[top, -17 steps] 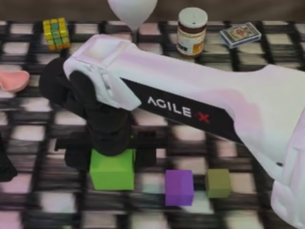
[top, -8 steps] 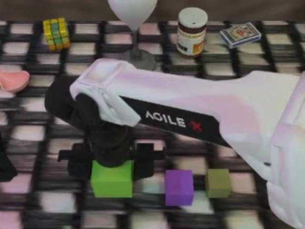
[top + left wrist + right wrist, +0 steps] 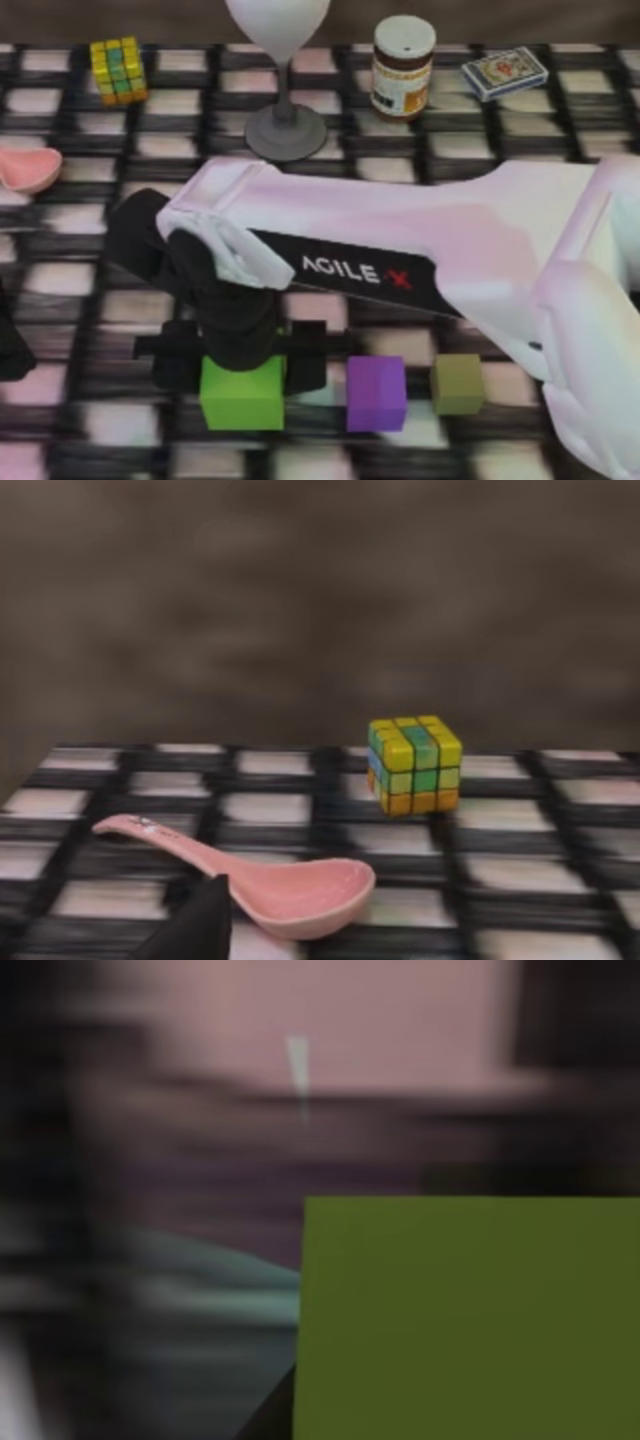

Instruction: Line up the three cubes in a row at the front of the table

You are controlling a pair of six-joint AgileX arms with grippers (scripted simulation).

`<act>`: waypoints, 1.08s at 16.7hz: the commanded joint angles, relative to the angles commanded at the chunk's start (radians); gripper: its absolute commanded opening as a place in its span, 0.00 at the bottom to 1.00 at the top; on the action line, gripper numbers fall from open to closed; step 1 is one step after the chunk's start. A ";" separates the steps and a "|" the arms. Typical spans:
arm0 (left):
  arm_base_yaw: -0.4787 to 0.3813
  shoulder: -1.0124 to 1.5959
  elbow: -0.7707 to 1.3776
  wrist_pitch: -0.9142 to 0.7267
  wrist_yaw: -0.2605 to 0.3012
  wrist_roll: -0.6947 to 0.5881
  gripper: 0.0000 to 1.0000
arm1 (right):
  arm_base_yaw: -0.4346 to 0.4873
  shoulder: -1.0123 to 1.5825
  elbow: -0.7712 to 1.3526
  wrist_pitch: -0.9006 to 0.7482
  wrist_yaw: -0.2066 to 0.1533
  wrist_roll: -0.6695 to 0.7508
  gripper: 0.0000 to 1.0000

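From above, the right arm reaches in from the right side across the checked bench, its white forearm slanting down to a black wrist over the front left; the right end effector sits on top of the lime-green cube, a dark finger at either side of it, closed on the cube; the purple cube lies just to its right and the olive-green cube beyond that, the three side by side near the front edge; farther back stand a wine glass, a jar, a card box, a puzzle cube and, at the left edge, a pink spoon; the left arm shows only as a dark shape at the left edge, parked.

The left wrist view alone shows the pink spoon whole, lying on the bench with the puzzle cube behind it; whether the left end effector is open or closed I cannot tell.

The right wrist view shows a flat green face of the lime-green cube up close, over blurred bench.
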 joint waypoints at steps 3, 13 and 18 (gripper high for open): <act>0.000 0.000 0.000 0.000 0.000 0.000 1.00 | 0.000 0.000 0.000 0.000 0.000 0.000 0.30; 0.000 0.000 0.000 0.000 0.000 0.000 1.00 | 0.000 0.000 0.000 0.000 0.000 0.000 1.00; 0.000 0.000 0.000 0.000 0.000 0.000 1.00 | 0.000 0.000 0.000 0.000 0.000 0.000 1.00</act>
